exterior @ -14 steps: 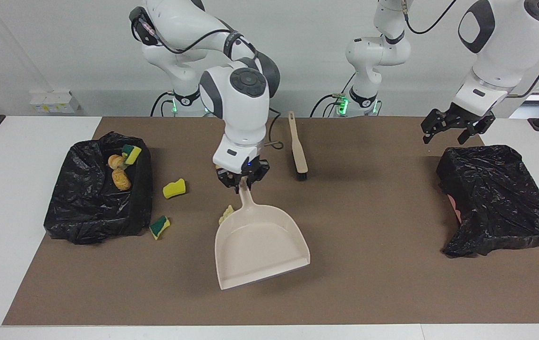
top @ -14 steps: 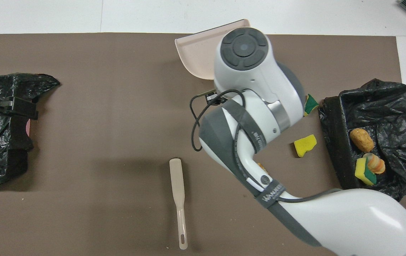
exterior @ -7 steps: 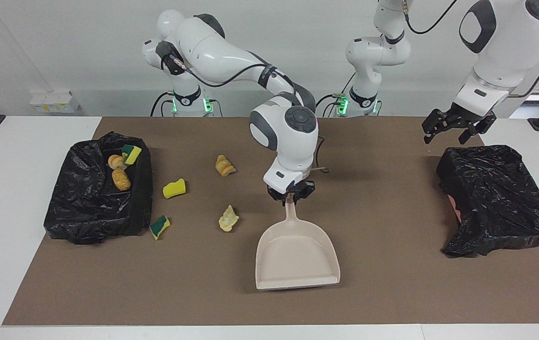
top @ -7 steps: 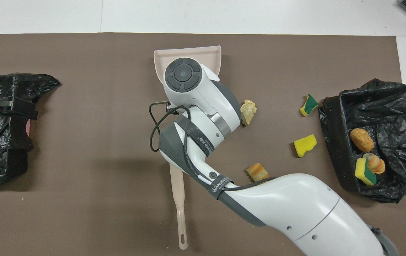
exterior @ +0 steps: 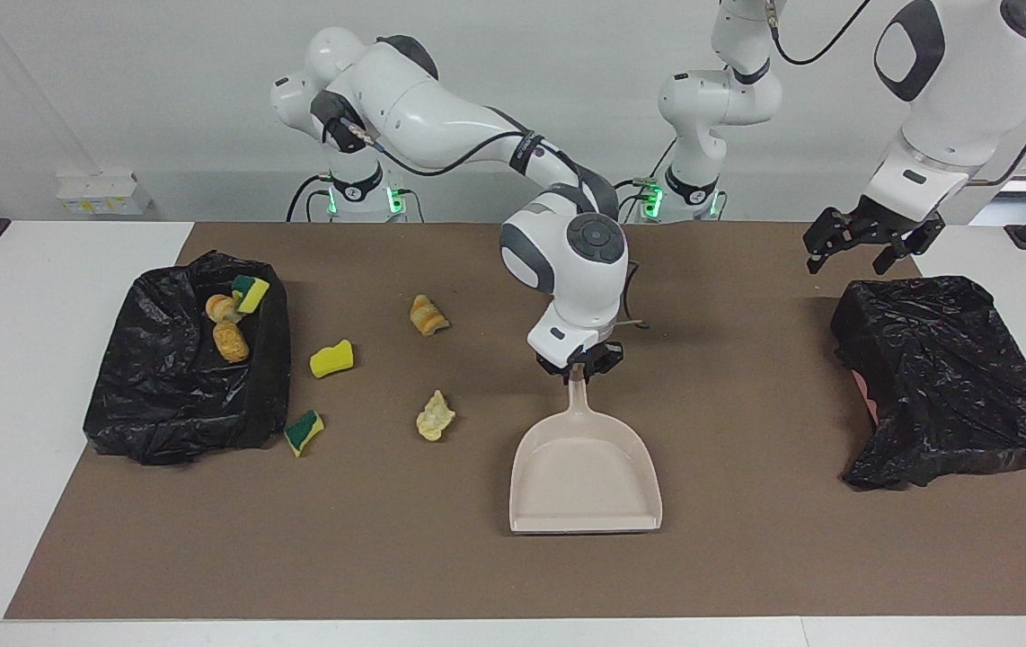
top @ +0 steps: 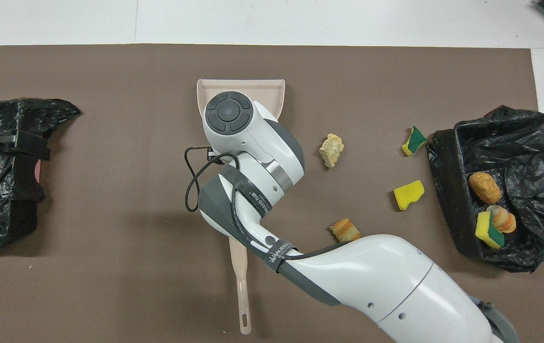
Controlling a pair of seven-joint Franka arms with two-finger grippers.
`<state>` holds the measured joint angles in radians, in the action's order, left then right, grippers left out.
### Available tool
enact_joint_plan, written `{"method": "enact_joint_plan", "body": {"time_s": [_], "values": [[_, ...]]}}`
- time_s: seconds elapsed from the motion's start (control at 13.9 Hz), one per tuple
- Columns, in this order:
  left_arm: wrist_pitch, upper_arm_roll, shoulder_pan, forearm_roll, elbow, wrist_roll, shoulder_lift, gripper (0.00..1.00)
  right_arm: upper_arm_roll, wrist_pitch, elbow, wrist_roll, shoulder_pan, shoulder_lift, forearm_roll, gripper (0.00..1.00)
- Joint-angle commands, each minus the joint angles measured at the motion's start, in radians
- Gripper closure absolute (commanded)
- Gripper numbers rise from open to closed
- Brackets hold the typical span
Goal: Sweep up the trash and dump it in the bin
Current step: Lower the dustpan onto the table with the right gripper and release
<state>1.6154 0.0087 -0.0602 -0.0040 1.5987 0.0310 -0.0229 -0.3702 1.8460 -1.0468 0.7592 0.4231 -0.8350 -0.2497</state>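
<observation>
Trash lies in 2 groups at the right arm's end of the surface (exterior: 747, 575). 4 scraps sit loose on the brown mat (exterior: 747, 359): a yellow sponge piece (exterior: 332, 358) just beside the black-lined bin (exterior: 163, 395), a green-backed sponge piece (exterior: 304, 431) by the bin's corner farther from the robots, a tan bread lump (exterior: 428, 315) nearer to the robots, and a pale beige lump (exterior: 435, 416) between that sponge piece and the dustpan (exterior: 587, 476). 3 more scraps rest inside the bin: a brown bread lump (top: 485, 187), a striped lump (top: 503, 218) and a green-and-yellow sponge (top: 488, 229) touching it.

The right tool (exterior: 581, 367) is pressed together on the tip of the dustpan's handle, near the middle of the mat. The pan's mouth faces away from the robots, and its scoop holds nothing.

The beige-handled brush (top: 240, 290) lies on the mat nearer to the robots than the dustpan, partly hidden under the right arm in the overhead view.

The left tool (exterior: 868, 243) hangs spread and empty over the edge of a second black bag-covered bin (exterior: 944, 377) at the left arm's end, waiting.
</observation>
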Motion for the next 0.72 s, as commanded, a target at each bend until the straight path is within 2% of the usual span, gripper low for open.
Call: {"method": "enact_joint_plan", "body": {"time_s": [0.0, 0.22, 0.36, 0.57, 0.65], "values": [[0.005, 0.004, -0.001, 0.009, 0.012, 0.007, 0.014, 0.0, -0.009, -0.008, 0.024, 0.006, -0.01, -0.01, 0.021, 0.77], [0.005, 0.004, -0.001, 0.009, 0.014, 0.007, 0.014, 0.0, -0.009, -0.017, 0.007, 0.009, -0.004, 0.007, 0.021, 0.59], [0.005, 0.004, -0.001, 0.009, 0.014, 0.007, 0.014, 0.0, -0.009, -0.03, 0.007, 0.009, -0.006, 0.022, 0.023, 0.51], [0.005, 0.004, -0.001, 0.009, 0.014, 0.007, 0.014, 0.0, -0.012, -0.06, -0.005, 0.022, -0.017, 0.082, 0.079, 0.28], [0.005, 0.004, -0.001, 0.009, 0.014, 0.007, 0.014, 0.0, -0.012, -0.077, -0.022, 0.022, -0.02, 0.106, 0.102, 0.16]]}}
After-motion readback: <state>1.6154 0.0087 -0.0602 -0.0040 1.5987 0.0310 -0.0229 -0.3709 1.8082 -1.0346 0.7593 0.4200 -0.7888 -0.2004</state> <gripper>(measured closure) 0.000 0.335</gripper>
